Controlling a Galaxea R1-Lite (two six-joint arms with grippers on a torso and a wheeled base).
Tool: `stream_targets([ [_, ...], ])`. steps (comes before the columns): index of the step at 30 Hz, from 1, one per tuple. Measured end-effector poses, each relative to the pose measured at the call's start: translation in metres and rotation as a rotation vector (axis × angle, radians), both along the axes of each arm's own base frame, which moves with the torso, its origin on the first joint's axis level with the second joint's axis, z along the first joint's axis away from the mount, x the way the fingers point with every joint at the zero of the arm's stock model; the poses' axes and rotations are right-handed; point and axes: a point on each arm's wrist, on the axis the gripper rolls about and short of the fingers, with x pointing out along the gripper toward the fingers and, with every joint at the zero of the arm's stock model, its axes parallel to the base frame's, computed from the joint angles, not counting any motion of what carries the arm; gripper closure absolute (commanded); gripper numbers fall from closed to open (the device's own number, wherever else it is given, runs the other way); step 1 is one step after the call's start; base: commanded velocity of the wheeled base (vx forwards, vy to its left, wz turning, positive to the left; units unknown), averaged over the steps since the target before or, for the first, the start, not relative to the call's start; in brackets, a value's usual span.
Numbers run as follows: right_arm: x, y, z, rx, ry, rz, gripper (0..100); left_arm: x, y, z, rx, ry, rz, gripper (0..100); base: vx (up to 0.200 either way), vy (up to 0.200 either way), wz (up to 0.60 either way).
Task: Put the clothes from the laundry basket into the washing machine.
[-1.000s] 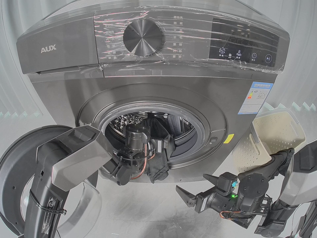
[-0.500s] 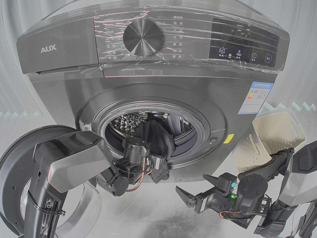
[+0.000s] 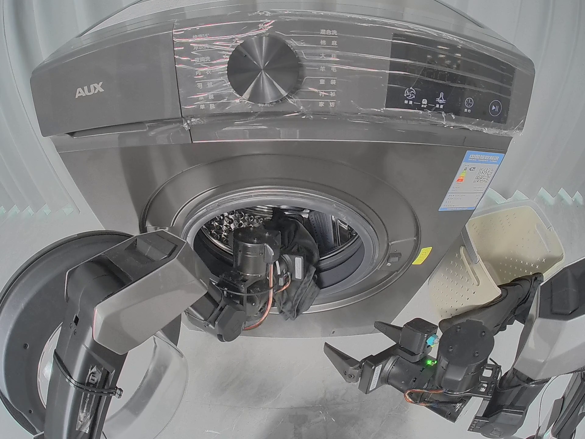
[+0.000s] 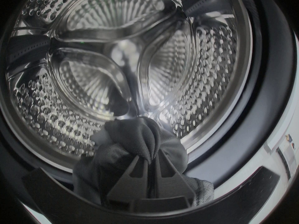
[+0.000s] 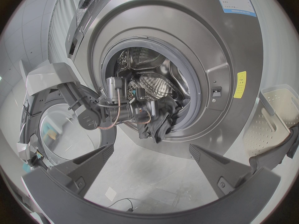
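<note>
Left gripper (image 4: pixel 149 159) clenched on a dark grey crumpled garment (image 4: pixel 137 137) at the mouth of the grey front-loading washing machine (image 3: pixel 274 153), cloth trailing over its lip, evidently poised for feeding into the perforated steel drum (image 4: pixel 124 63); right gripper (image 3: pixel 352 336) spread empty, low near the cream perforated plastic laundry basket (image 3: pixel 518 239).

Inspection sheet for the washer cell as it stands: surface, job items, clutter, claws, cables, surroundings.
Surface: grey floor.
Job's things: washing machine, door open; dark garment at the drum mouth, hanging over the lip; laundry basket right of the machine, second garment draped over its rim.
Clutter: small pale square on floor.
Claws: left claw shut on the dark garment; right claw open, low before the machine.
Cables: copper cable at left wrist; thin loose cable on floor.
Surroundings: pale curtain behind.
</note>
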Motion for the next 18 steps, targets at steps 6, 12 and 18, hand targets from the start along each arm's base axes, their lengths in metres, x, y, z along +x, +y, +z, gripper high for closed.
stream_targets([
  [6,0.000,0.000,0.000,0.000,0.000,0.000,0,0.021,-0.011,0.030,-0.097,-0.120,0.041,100,0.000,0.000,0.00],
  [12,0.000,0.000,0.000,0.001,0.000,-0.001,0,0.039,-0.015,0.045,-0.153,-0.202,0.073,0,0.000,0.000,0.00],
  [18,0.001,0.000,0.000,0.001,0.000,-0.002,0,0.039,-0.013,0.034,-0.134,-0.177,0.080,0,0.000,0.000,0.00],
])
